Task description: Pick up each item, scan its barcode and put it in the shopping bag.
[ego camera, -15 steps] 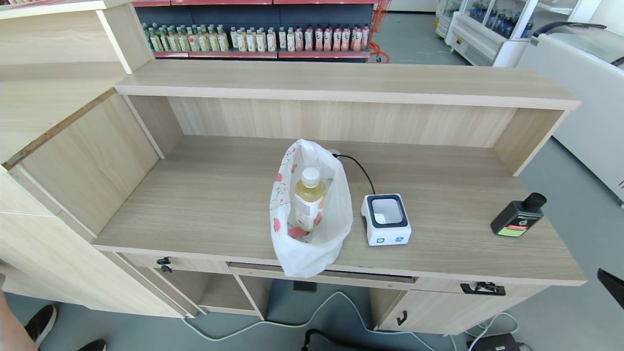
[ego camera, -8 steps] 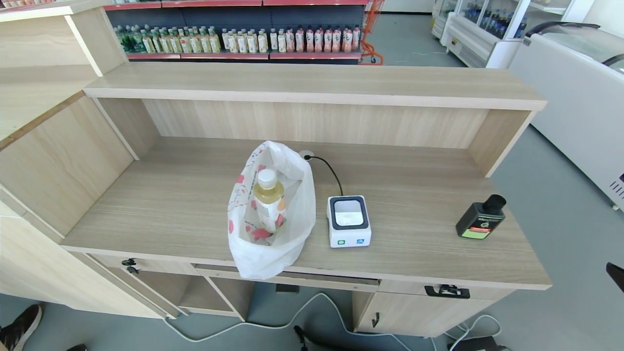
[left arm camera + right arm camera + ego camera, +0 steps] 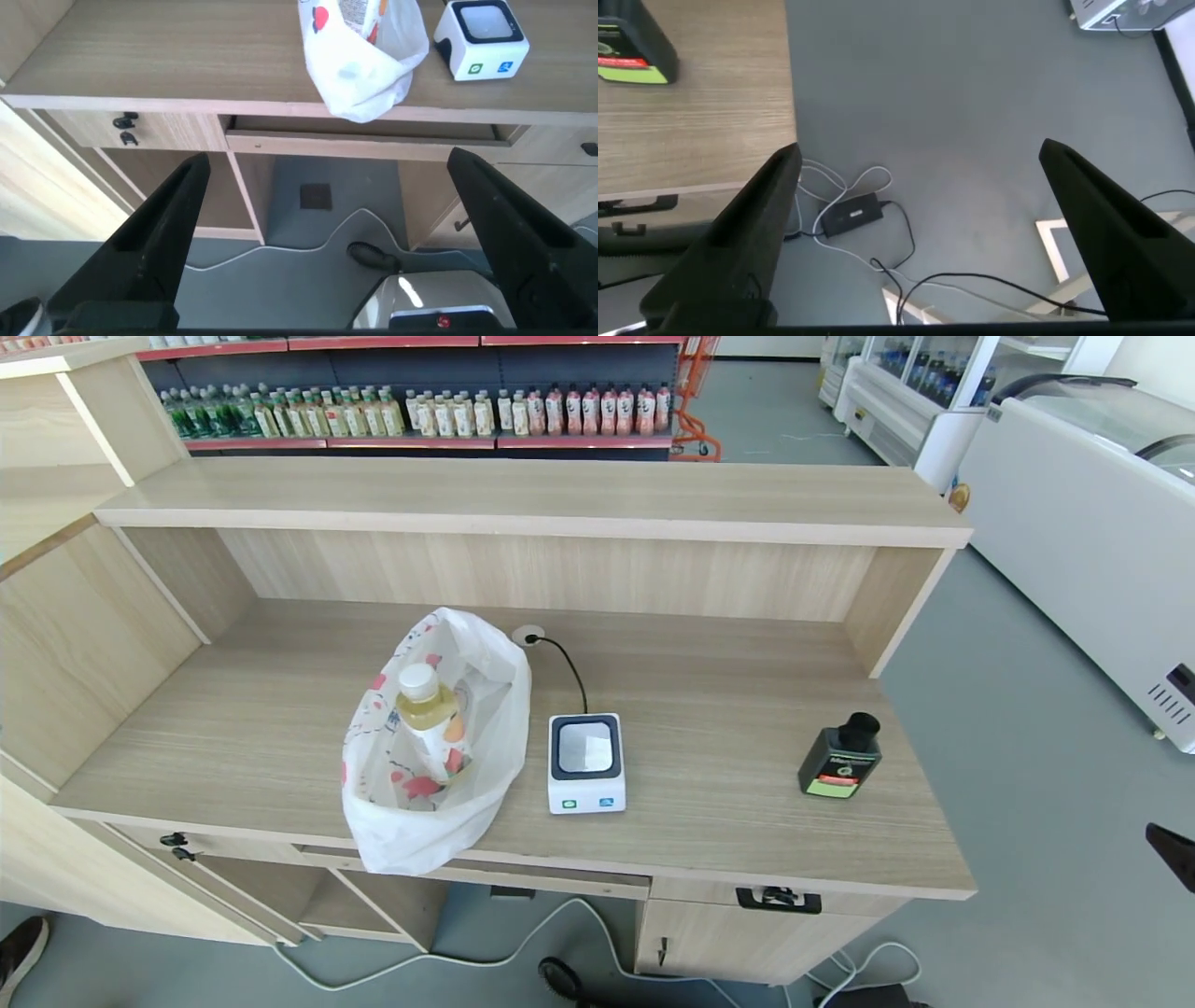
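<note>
Both left pincer (image 3: 329,163) and right pincer (image 3: 920,149) gape apart; dark bottle (image 3: 838,761) wears red-green label.

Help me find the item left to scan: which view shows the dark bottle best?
The head view: the whole dark bottle stands on the counter, right of the scanner. The right wrist view catches part of the bottle; the left wrist view faces the bag.

Wooden counter (image 3: 728,709), bottle-stocked shelves (image 3: 420,442) behind, white freezer (image 3: 1074,541), perhaps a power adapter (image 3: 852,217) on floor
</note>
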Available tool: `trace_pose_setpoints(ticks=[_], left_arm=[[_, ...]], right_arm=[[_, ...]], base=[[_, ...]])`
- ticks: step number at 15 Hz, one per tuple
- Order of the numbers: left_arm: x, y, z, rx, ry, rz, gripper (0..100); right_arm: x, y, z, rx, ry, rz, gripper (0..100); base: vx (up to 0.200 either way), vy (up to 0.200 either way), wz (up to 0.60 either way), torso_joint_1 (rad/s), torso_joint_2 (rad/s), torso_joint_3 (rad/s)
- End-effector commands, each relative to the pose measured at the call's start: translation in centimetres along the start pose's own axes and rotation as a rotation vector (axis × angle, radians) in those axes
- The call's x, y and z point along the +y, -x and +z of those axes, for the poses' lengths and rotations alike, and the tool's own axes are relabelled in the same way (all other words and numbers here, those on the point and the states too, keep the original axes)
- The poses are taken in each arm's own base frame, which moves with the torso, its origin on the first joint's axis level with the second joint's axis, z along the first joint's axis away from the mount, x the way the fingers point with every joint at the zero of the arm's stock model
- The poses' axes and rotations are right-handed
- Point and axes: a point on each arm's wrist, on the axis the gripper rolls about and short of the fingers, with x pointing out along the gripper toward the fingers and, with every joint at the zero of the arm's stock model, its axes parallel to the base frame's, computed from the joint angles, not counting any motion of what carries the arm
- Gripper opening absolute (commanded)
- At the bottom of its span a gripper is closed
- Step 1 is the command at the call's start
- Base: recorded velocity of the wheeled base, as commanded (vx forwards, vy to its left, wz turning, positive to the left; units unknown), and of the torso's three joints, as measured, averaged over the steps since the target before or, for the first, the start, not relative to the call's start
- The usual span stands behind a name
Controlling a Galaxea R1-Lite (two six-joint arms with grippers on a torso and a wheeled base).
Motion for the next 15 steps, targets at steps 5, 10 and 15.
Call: trace_pose_setpoints(ticks=[5,10,15], left_arm=[[0.0,0.0,0.0,0.0,0.002,0.0,100],[0.0,0.0,0.0,0.0,0.002,0.0,100],[0.0,0.0,0.0,0.0,0.002,0.0,100]], right_arm=[[0.4,-0.5,-0.9,0.052,0.051,0.027,100],[1.8,-1.5,-1.5,0.101,0.086,0.117,100],[3.3,-4.4,-0.5,0.066,0.107,0.206,100]], base=[[0.0,-0.04,0.0,0.0,0.0,0.0],[0.0,0.0,0.0,0.0,0.0,0.0],[0.0,0.0,0.0,0.0,0.0,0.0]])
